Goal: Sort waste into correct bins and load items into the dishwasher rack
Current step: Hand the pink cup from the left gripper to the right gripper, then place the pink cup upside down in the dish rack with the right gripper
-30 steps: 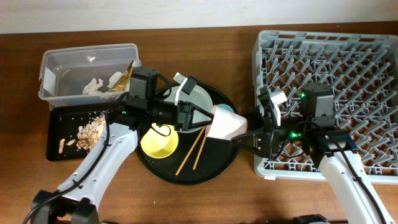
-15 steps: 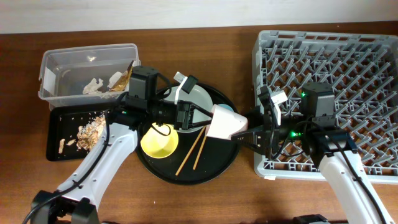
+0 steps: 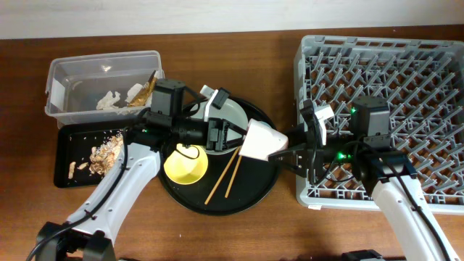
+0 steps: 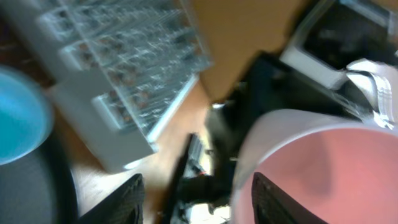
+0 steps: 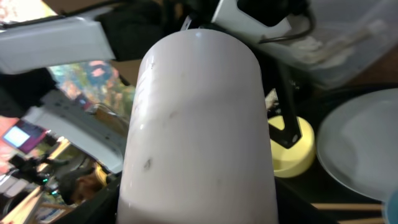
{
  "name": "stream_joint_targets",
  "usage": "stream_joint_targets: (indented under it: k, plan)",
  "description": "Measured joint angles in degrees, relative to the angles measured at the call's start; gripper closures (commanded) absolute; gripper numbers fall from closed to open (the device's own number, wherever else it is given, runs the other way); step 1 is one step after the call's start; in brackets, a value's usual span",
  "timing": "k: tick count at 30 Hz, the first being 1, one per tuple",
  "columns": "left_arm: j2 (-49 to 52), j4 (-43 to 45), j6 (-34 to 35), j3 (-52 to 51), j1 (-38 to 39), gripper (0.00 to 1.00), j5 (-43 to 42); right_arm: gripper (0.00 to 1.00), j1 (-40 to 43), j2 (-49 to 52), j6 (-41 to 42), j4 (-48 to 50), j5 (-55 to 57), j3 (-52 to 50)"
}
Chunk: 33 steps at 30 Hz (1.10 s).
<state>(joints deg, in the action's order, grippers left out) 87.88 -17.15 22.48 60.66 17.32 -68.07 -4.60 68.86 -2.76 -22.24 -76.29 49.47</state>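
The pink cup (image 3: 262,141), pale outside and pink inside, hangs on its side over the round black tray's right part. My right gripper (image 3: 291,155) is closing on its body, which fills the right wrist view (image 5: 199,124) between the dark fingers. My left gripper (image 3: 233,136) stands open at the cup's mouth, one finger (image 4: 273,200) just inside the rim, the other (image 4: 132,200) apart. On the tray lie the plate (image 3: 230,116), yellow bowl (image 3: 185,164) and chopsticks (image 3: 225,176). The blue cup (image 4: 18,118) shows at the left wrist view's edge. The dishwasher rack (image 3: 406,58) is at the right.
The clear tub (image 3: 72,80) at the back left holds crumpled paper (image 3: 112,100) and gold foil (image 3: 143,93). The shallow black tray (image 3: 69,145) in front of it holds food scraps (image 3: 105,152). The round black tray (image 3: 254,192) sits between the bins and the rack.
My left gripper has opened off the pink cup's rim. The right gripper's jaws have closed in on the cup's body, and the cup has barely moved.
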Motion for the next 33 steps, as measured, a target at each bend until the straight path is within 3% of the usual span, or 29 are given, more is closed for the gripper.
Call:
stream_joint_targets:
  k: [6,10,17,26,33]
  plan:
    - [0.0,-10.9,-4.5,0.0,-1.0,0.39,20.3,0.5,0.0,0.0,0.3,-7.0,16.5,0.0]
    - [0.0,-16.2,-6.4,0.1,-4.8,0.38,29.0,0.5,0.8,-0.1,0.5,-15.0,25.6,1.7]
    - [-4.2,-23.6,-9.7,0.1,-8.5,0.35,45.5,0.5,12.1,-1.0,0.7,-36.3,42.8,17.5]
    - [-4.7,-24.7,-10.4,0.1,-8.5,0.35,51.6,0.5,33.1,0.8,4.0,-44.5,63.6,26.4]
    - [-4.7,-25.2,-10.6,0.1,-8.5,0.35,52.1,0.49,44.2,11.5,8.0,-44.6,72.2,27.0]
